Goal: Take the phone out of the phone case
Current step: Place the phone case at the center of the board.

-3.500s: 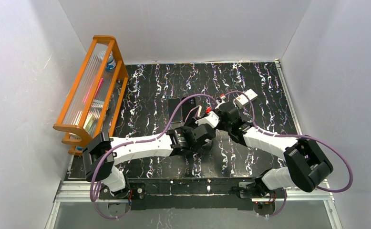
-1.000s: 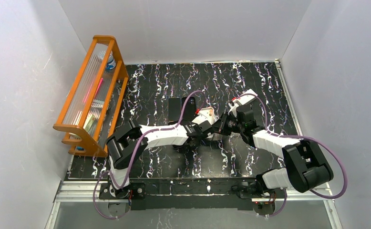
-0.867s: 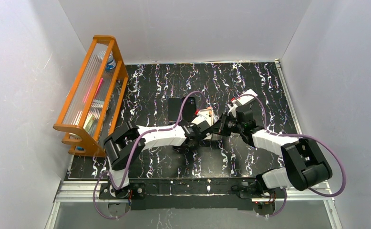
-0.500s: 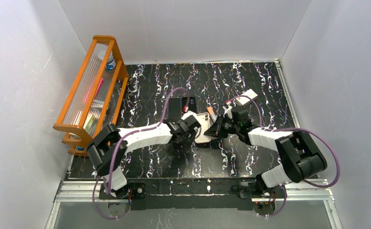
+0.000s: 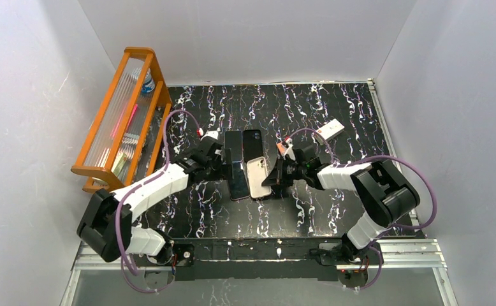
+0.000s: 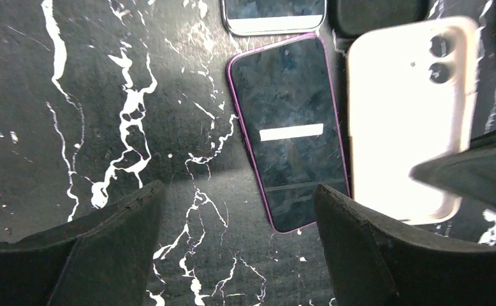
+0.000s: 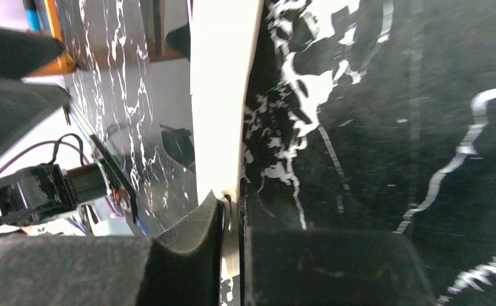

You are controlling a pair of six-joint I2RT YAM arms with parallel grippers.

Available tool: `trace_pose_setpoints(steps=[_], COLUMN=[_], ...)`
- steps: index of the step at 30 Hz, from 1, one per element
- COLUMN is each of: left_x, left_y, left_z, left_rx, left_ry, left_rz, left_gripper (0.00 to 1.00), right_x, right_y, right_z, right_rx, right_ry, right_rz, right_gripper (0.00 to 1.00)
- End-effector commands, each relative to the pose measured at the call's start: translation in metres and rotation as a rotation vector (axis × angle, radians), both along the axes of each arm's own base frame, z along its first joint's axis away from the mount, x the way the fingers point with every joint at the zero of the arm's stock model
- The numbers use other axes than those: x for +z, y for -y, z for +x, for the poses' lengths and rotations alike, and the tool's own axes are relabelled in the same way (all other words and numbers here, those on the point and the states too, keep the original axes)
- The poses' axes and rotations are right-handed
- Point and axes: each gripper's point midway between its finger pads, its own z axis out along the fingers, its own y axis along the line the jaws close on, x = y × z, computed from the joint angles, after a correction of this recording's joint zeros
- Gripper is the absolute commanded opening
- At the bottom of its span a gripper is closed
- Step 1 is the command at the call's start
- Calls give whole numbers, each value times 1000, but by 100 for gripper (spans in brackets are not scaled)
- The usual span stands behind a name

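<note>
The phone (image 5: 238, 185), dark-screened with a purple rim, lies flat on the black marbled table, out of its case; the left wrist view shows the phone (image 6: 290, 131) just ahead of my fingers. My left gripper (image 5: 224, 167) (image 6: 239, 255) stands open and empty just left of it, touching nothing. The white phone case (image 5: 257, 177) (image 6: 408, 115), camera holes showing, sits low beside the phone's right side. My right gripper (image 5: 273, 178) (image 7: 233, 236) is shut on the case's (image 7: 223, 95) right edge.
Two more dark phones (image 5: 234, 144) (image 5: 253, 141) lie just beyond the phone and case. An orange rack (image 5: 121, 127) stands along the left wall. A small white box (image 5: 330, 129) lies at the back right.
The left gripper has opened, let go of the phone and drawn back to the left; the phone now lies on the table. The right gripper brought the case down and leftward.
</note>
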Motion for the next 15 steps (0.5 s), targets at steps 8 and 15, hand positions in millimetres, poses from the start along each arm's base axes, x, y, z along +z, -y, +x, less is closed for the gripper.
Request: trace_pose_setpoints(steps=[8,15], left_x=[47,57], left_y=[-16,-25], left_z=[11,12], left_rx=[15,11], left_ry=[116,144], left_rz=[-40,-4], left_gripper=[84,84], right_x=[6,-8], right_y=[-39,-23], right_z=[-37,-12], right_rx=[106,-72], right_ry=[-17,-44], right_rz=[46,-33], right_gripper=[1,1])
